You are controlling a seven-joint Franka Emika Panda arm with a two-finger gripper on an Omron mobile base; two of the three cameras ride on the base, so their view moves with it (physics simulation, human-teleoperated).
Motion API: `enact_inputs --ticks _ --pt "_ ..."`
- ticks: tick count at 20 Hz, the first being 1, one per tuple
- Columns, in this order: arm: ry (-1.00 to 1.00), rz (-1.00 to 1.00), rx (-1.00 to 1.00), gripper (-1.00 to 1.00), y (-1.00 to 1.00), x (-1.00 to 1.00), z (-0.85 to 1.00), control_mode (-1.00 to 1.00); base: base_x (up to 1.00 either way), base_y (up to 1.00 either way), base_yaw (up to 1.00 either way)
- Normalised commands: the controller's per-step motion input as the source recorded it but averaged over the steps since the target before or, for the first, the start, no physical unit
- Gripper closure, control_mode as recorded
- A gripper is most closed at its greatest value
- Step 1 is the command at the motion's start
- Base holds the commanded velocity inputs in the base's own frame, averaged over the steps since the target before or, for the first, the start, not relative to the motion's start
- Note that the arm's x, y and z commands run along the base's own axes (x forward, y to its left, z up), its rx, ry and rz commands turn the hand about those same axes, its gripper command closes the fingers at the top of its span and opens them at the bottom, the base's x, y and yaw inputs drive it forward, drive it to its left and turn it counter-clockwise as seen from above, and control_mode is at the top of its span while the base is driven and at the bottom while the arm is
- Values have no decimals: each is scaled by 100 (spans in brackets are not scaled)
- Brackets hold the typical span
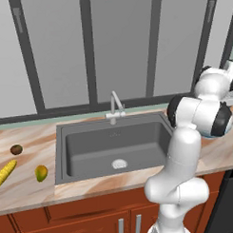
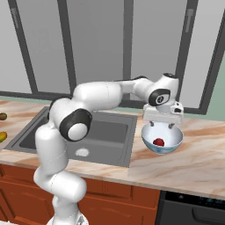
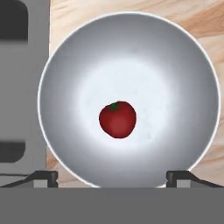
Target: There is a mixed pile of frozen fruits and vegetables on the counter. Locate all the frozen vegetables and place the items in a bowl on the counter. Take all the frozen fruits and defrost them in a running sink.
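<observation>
Risking a clipped rim on retraction: gripper (image 2: 163,125) hanging just above the bowl (image 2: 174,141), fingers spread wide and holding nothing, tips level with the rim on either side in the hand view, so any sideways sweep before lifting likely knocking the bowl or sliding it along the counter (image 2: 197,162). Also risking a rolling tomato (image 3: 117,119): red ball lying loose near the centre of the bowl, free to shift if the bowl gets bumped. Judging one vegetable as delivered; three items remaining on the far-left stretch of counter beyond the sink (image 1: 114,147), well apart from the bowl: corn cob (image 1: 6,171) nearest the front edge at the picture's left border, mango-like oval (image 1: 41,173) just right of it, brown kiwi-like ball (image 1: 16,149) farther back. Facing a sorting hazard next: brown ball and red ball being similar in size, so confusing fruit with vegetable possible; the cob being long and likely awkward to pinch across its width. Tap (image 1: 116,106) showing no water, so defrosting not yet under way. Regarding pose: arm rising from the base, elbow folded high over the sink, forearm reaching right across the basin, wrist bent down, hand pointing straight into the bowl from above.
</observation>
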Motion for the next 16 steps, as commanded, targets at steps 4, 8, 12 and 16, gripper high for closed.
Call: enact_inputs --ticks 4,8,12,16 --pt "-15 -5 0 -100 68 -47 67 -100 0 0 0" --pt "-4 1 -1 -100 99 -75 38 -100 0 0 0" --pt "-1 1 0 -100 100 -81 23 -100 0 0 0" --pt "-3 4 -1 -100 100 -98 31 -100 0 0 0"
